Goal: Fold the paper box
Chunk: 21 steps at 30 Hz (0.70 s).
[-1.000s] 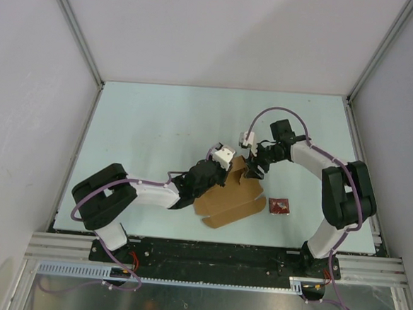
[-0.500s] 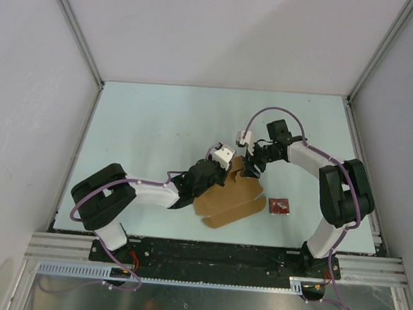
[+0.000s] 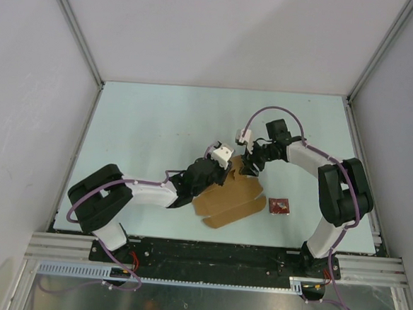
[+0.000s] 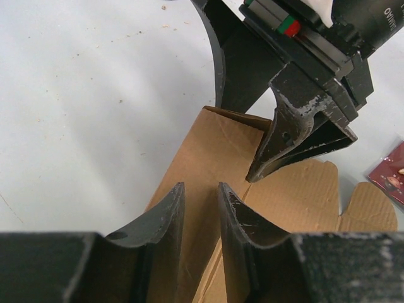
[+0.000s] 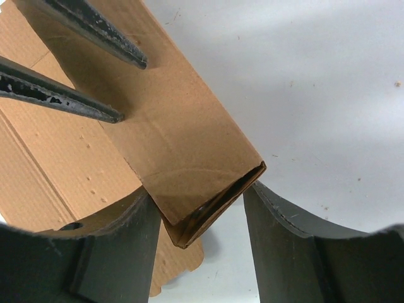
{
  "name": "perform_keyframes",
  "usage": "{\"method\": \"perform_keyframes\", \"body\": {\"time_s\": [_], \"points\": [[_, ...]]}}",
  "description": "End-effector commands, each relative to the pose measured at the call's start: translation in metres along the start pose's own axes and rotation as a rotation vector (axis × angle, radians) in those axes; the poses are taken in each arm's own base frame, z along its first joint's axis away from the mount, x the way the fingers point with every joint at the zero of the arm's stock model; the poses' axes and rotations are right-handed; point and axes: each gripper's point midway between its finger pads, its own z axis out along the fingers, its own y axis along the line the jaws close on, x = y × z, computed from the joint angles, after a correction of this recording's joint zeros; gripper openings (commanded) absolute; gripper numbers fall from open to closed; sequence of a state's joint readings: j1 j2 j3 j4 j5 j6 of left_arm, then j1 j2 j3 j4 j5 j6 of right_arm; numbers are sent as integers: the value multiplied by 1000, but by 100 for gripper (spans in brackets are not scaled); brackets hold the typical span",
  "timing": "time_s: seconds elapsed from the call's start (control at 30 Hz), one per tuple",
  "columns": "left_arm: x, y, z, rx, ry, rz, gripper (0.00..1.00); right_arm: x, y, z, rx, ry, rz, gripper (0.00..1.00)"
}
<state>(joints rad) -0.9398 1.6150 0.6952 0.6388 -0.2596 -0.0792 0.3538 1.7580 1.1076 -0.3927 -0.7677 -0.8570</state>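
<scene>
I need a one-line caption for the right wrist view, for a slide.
Right gripper open around a raised flap of the box, left gripper farther along it.

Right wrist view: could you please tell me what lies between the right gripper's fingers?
A raised flap of the paper box lies between the right gripper's fingers, its folded end in the gap; the right wrist view shows it.

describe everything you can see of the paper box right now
The paper box is a plain brown corrugated die-cut sheet with creases and rounded tabs, lying mostly flat on the table. Its far panel is folded up into a narrow wall. The right tool straddles that wall's end, jaws apart; the left tool, jaws slightly parted, hovers over it.
</scene>
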Motion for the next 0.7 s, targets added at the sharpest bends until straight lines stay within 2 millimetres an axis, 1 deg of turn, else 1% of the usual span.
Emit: {"method": "perform_keyframes", "body": {"time_s": [0.0, 0.13, 0.37, 0.5, 0.67], "points": [[-22, -2, 0, 15, -48, -4, 33, -17, -13, 0, 29, -34, -30, 56], [-21, -2, 1, 17, -45, -6, 33, -18, -13, 1, 33, -35, -24, 52], [-24, -2, 0, 22, -52, -9, 33, -21, -20, -1, 64, -42, -19, 48], [-22, -2, 0, 25, -47, -10, 33, -24, -21, -1, 70, -49, -13, 39], [-23, -3, -1, 34, -48, -16, 33, -26, -23, 0, 85, -52, -11, 32]]}}
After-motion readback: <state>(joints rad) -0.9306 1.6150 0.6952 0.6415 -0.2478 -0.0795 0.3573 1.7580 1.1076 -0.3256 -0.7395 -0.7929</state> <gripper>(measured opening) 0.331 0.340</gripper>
